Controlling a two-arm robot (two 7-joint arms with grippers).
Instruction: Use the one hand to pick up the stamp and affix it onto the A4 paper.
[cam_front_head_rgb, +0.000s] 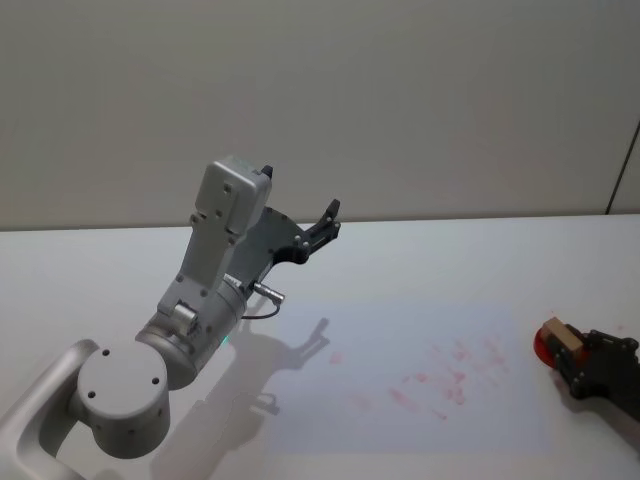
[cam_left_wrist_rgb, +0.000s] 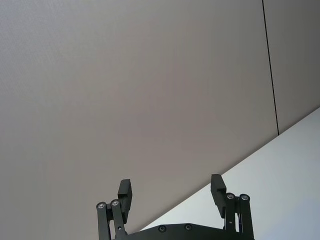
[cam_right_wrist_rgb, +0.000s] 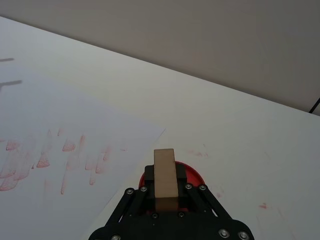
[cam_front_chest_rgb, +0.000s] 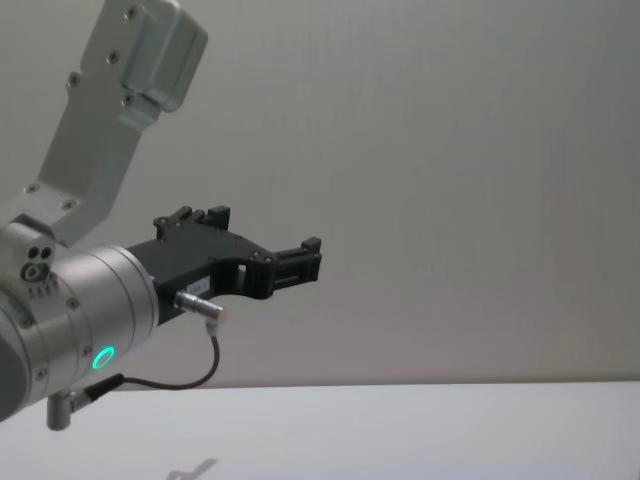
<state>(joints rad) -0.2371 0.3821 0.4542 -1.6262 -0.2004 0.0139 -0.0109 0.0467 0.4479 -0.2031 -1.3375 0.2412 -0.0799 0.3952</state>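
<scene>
Head view: a white desk (cam_front_head_rgb: 420, 260) under a plain grey wall (cam_front_head_rgb: 400, 100) carries the red-smudged white A4 paper (cam_front_head_rgb: 400, 400). The black right gripper (cam_front_head_rgb: 568, 352) sits off the paper's right edge. The raised left gripper (cam_front_head_rgb: 328, 222) is idle.

Left wrist view: its fingers (cam_left_wrist_rgb: 125, 192) spread apart on nothing.

Right wrist view: the right gripper (cam_right_wrist_rgb: 165, 187) is clamped on the light-brown wooden stamp block (cam_right_wrist_rgb: 165, 175) over a round red ink pad (cam_right_wrist_rgb: 192, 175).

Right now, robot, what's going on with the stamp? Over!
Right gripper shut on stamp, over red ink pad beside the paper. Left gripper open, raised. Nothing blocking.

Head cam: you look down on the table (cam_front_head_rgb: 420, 260), paper (cam_front_head_rgb: 420, 370) mid-right.
Chest cam: low, level w/ far wall, left gripper (cam_front_chest_rgb: 305, 262) close.
L wrist: aims up at wall.
R wrist: close over table's right edge; shares paper (cam_right_wrist_rgb: 60, 150) w/ head.
</scene>
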